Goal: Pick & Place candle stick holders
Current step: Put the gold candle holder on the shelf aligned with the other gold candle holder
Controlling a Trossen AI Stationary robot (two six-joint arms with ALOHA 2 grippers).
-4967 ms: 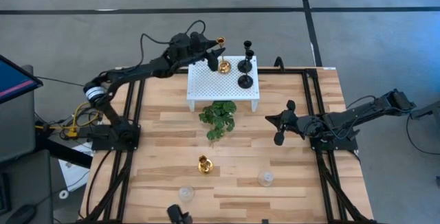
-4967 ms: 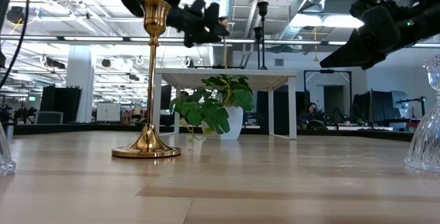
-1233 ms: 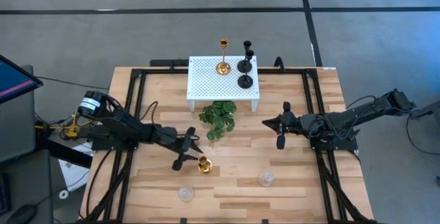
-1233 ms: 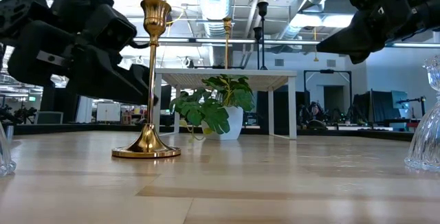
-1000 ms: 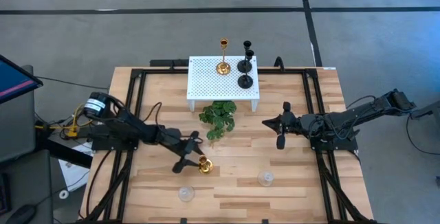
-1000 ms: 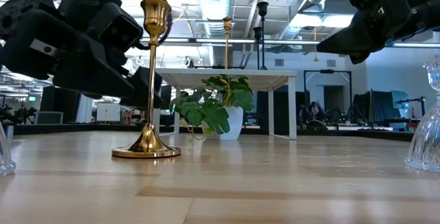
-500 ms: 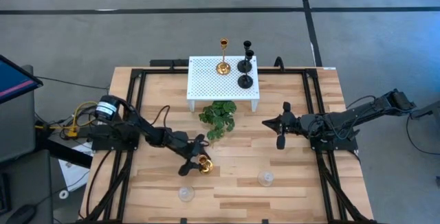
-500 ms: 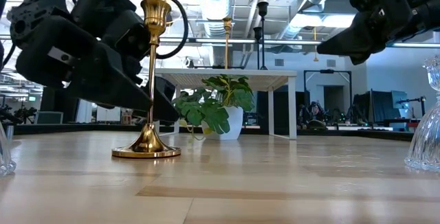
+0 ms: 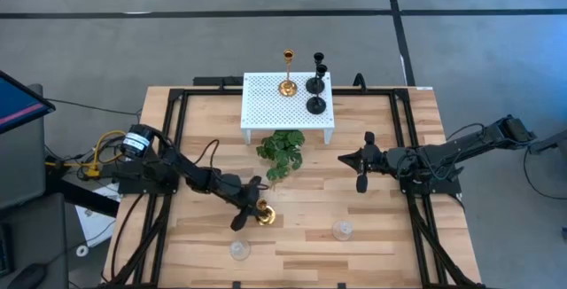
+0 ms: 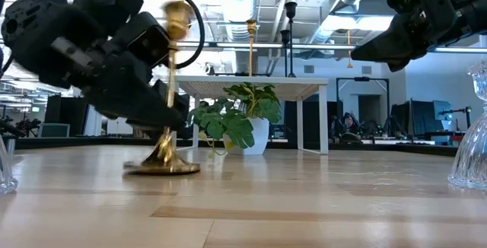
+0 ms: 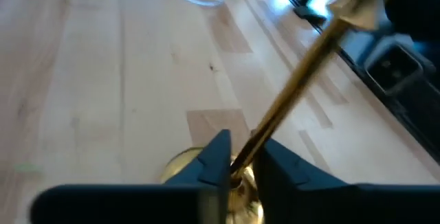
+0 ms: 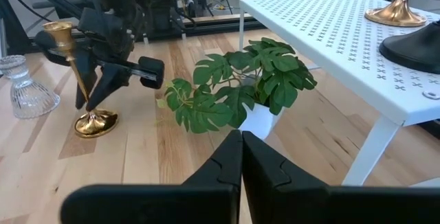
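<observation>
Pale wooden planks make up the bench (image 9: 372, 236), framed by black rails, with grey floor beyond its far edge. Toward the middle of the near half stands a tall gold candle stick holder (image 9: 263, 212), and the left gripper (image 9: 251, 211) has its fingers closed around the thin stem just above the round base. In the low view the holder (image 10: 169, 96) is blurred and leaning, its base tipped rather than flat on the wood (whether one edge of it touches the bench I cannot tell). The left wrist view shows the stem (image 11: 295, 86) slanting up from between the two dark fingers (image 11: 216, 157).

Near the front edge two clear glass holders rest on the wood, one (image 9: 239, 251) on the left side of the gold piece and one (image 9: 341, 230) on its right, both apart from it.

At the middle of the far edge sits a white perforated stand (image 9: 266, 112). On its top are a second gold holder (image 9: 287, 83) and two black holders, one (image 9: 317, 80) at the far right corner of the stand and one (image 9: 315, 103) nearer. A green leafy plant (image 9: 281, 152) sits just in front of the stand.

Over the right half of the bench the right gripper (image 9: 361, 160) hangs above the wood with its fingers pressed together on nothing, as the right wrist view (image 12: 240, 157) shows.
</observation>
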